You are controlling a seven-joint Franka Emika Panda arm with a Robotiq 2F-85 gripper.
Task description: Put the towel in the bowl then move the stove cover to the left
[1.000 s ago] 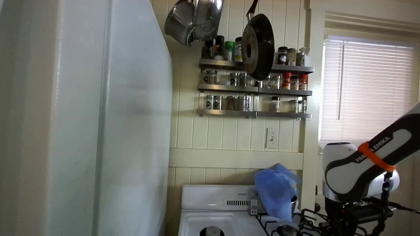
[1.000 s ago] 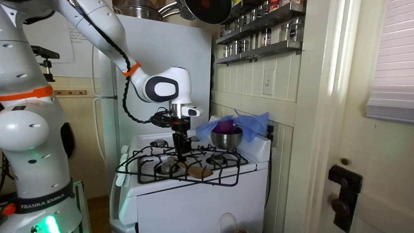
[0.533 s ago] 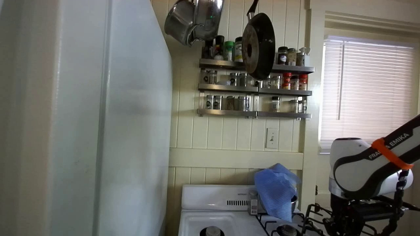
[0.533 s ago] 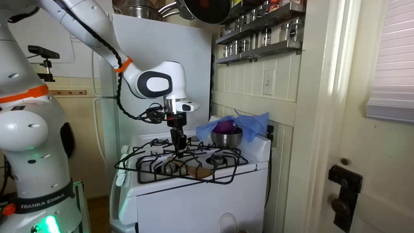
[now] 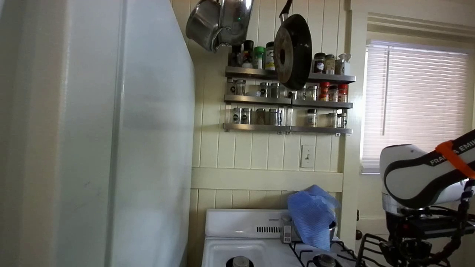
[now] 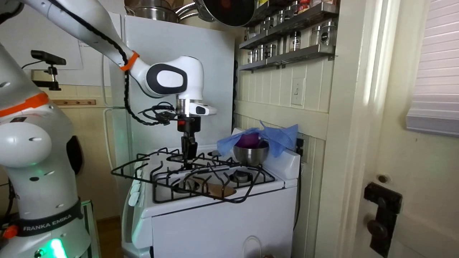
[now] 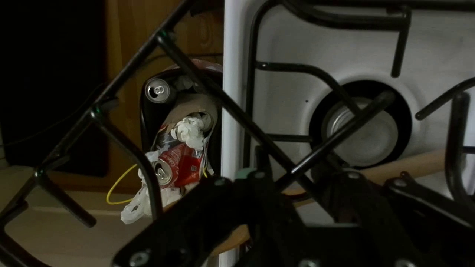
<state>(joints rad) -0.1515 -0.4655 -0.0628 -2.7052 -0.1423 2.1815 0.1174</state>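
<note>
My gripper (image 6: 188, 165) is shut on the stove cover, a black metal grate whose bars (image 7: 256, 131) cross between the fingers in the wrist view. The stove cover (image 6: 122, 172) hangs tilted above the stove, its far corner out past the knob side. At the back of the stove, the light-blue towel (image 5: 313, 217) is draped over the steel pot (image 6: 251, 154). The purple bowl (image 6: 248, 141) sits tilted in that pot, with the towel (image 6: 283, 139) behind it and on both sides. In an exterior view the towel covers the bowl.
A second grate (image 7: 289, 67) lies on the stove under the held one, with a wooden spoon (image 6: 218, 190) there. A burner (image 5: 241, 261) on the fridge side has no grate. A spice jar (image 5: 286, 233) stands at the back. Below the edge are cans (image 7: 159, 91) in a bin.
My gripper has risen and moved toward the knob side of the stove, carrying the grate along. The grate now reaches farther past the edge. Towel, bowl and pot stay where they were.
</note>
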